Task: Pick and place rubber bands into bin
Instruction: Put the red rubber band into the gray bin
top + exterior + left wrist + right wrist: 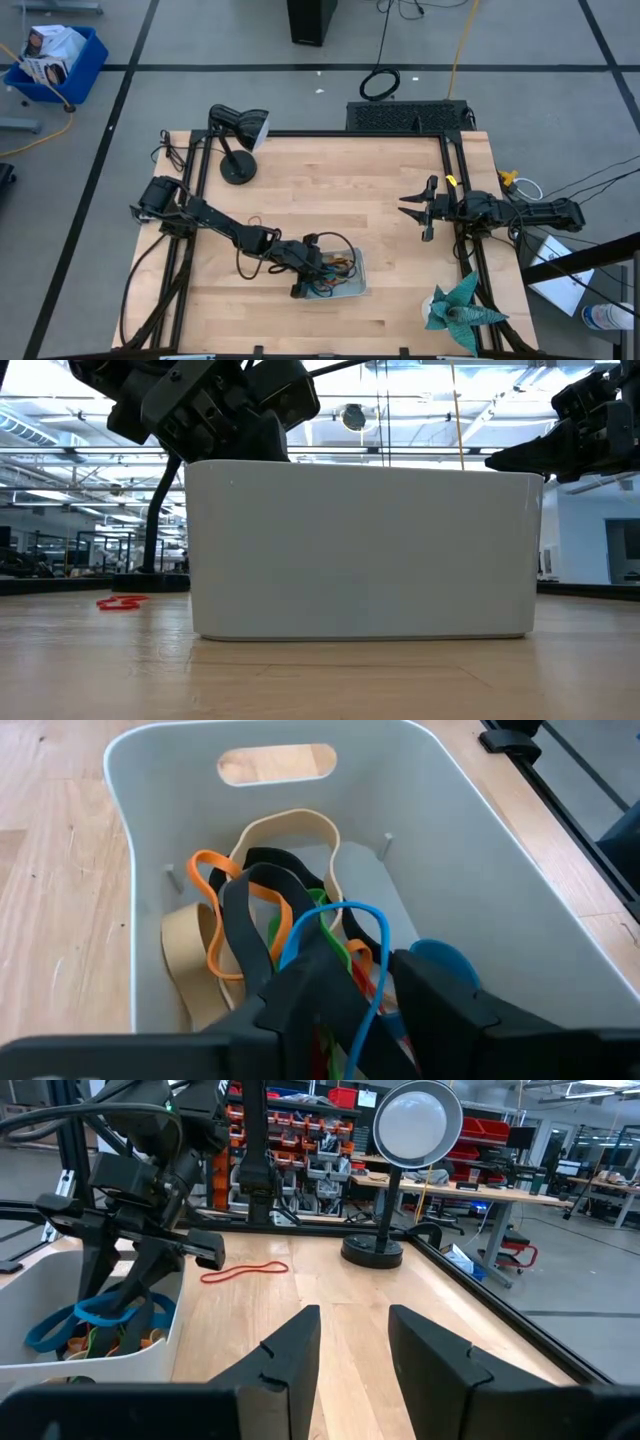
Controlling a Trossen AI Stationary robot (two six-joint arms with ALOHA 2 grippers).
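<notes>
Seen from above, the left gripper [308, 275] reaches over the bin [357, 283], which sits near the front edge of the worktop [330, 190], about midway along it. A tangle of rubber bands [338, 266] lies inside the bin. The right gripper [415, 207] hangs near the right edge, fingers apart. A black desk lamp [238, 138] stands at the back left corner, and a teal folded-paper figure [458, 310] sits at the front right corner.

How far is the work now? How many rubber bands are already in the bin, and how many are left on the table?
Mostly done: the bin already holds a pile of rubber bands. In hand: the left end effector sits over the bin, fingers apart, with a blue band looped at its fingers, apparently being dropped. Left: one red band lies on the table. The right end effector waits open, away from the bin.
</notes>
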